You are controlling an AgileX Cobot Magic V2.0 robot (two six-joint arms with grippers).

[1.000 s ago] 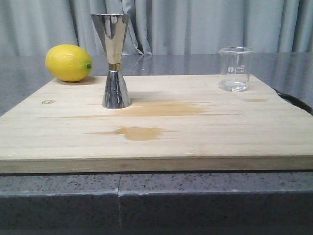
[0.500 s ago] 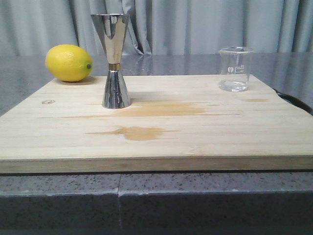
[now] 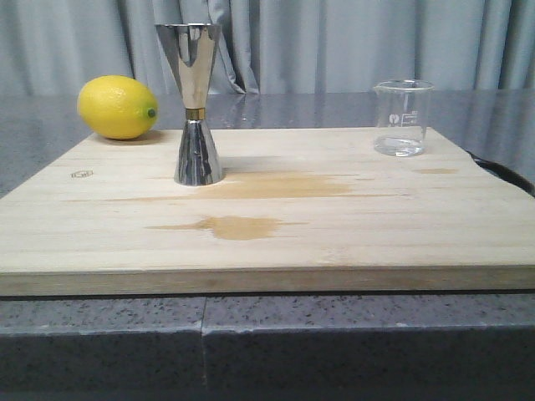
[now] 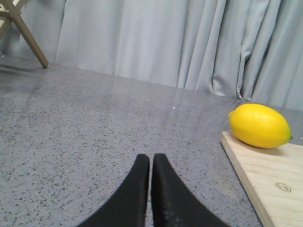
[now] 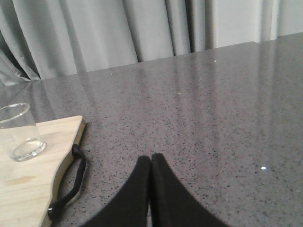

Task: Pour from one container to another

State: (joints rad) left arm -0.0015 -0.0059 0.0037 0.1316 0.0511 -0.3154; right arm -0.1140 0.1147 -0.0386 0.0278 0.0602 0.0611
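A small clear glass beaker (image 3: 403,118) stands upright at the back right of the wooden board (image 3: 334,234); the right wrist view catches it too, beaker (image 5: 18,132). The tall steel jigger (image 3: 194,102) with a gold band at its waist stands upright at the board's back left. My left gripper (image 4: 151,158) is shut with nothing in it, over the grey counter to the left of the board. My right gripper (image 5: 150,158) is shut and empty, over the counter to the right of the board. Neither gripper shows in the front view.
A yellow lemon (image 3: 117,107) lies at the board's back left corner, left of the jigger, and shows as lemon (image 4: 259,126) in the left wrist view. Wet stains (image 3: 242,225) mark the board's middle. A black handle loop (image 5: 71,182) hangs off the board's right end. Grey curtains hang behind.
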